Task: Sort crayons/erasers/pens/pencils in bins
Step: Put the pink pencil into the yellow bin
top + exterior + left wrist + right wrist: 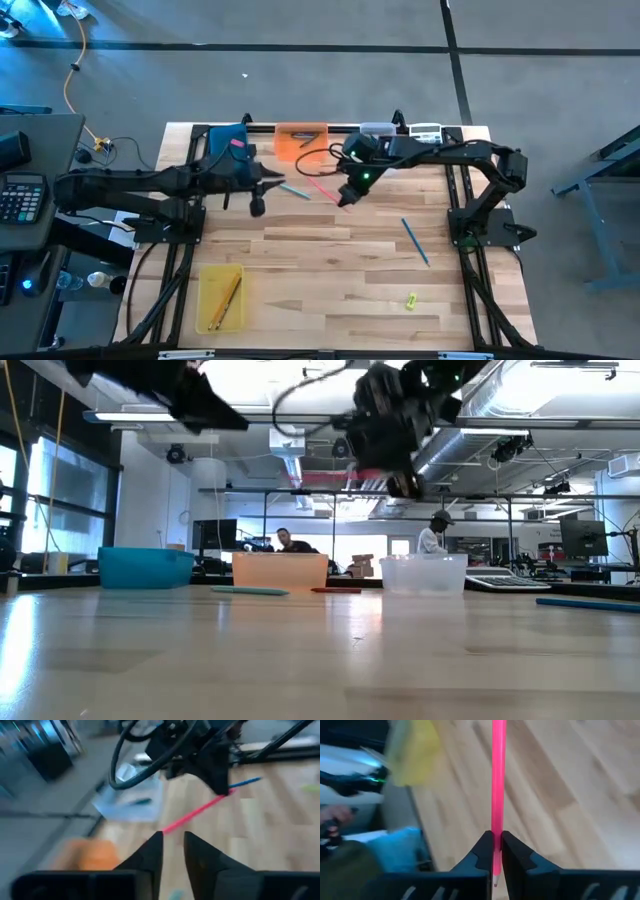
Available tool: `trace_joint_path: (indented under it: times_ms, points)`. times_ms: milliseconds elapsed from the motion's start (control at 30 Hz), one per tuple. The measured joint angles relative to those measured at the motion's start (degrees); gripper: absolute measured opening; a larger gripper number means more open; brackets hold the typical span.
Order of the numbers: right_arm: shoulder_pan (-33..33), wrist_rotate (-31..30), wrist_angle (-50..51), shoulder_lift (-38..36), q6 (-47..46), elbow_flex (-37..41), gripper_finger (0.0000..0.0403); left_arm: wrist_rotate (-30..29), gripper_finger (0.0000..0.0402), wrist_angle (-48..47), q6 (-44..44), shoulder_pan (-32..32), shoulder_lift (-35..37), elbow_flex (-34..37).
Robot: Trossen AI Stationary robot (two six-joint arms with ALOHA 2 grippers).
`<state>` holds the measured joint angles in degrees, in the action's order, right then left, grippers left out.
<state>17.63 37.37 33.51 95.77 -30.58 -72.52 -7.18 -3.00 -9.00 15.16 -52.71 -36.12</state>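
Holding a pink pencil point(498, 780) pinched between its closed fingers, the right hand point(345, 197) hangs above the tabletop point(340, 270) near the orange bin point(300, 140), which holds a dark stick; the yellow bin point(220, 297) holds orange pencils; the blue bin point(228, 143) holds a pink eraser; the clear bin point(423, 573) holds a teal stick; the left hand point(173, 851), fingers slightly parted, grips nothing; no writing is legible.

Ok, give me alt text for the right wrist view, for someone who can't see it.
The right gripper's two dark fingers are shut on a long thin pink pencil, held above the light wooden table. A blurred yellow plastic bin lies beyond it.
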Motion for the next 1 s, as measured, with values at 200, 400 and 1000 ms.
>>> trace_joint_path:
  times_ms: [200,400,1000]
  points:
    - [0.0,3.3,-4.9,-0.1,-8.1,-4.3,0.0008,-5.4,0.0122,-3.0,-16.8,-1.1,-2.7,-6.3]
    - [0.0,6.4,-12.0,-0.1,-15.7,-5.1,0.0008,-14.0,0.0151,-3.1,-33.5,-5.5,-8.3,-11.9]
    - [-0.6,10.0,-18.3,-0.1,-20.5,-5.1,0.0008,-21.6,0.0141,-1.7,-50.7,-9.3,-15.3,-14.8]
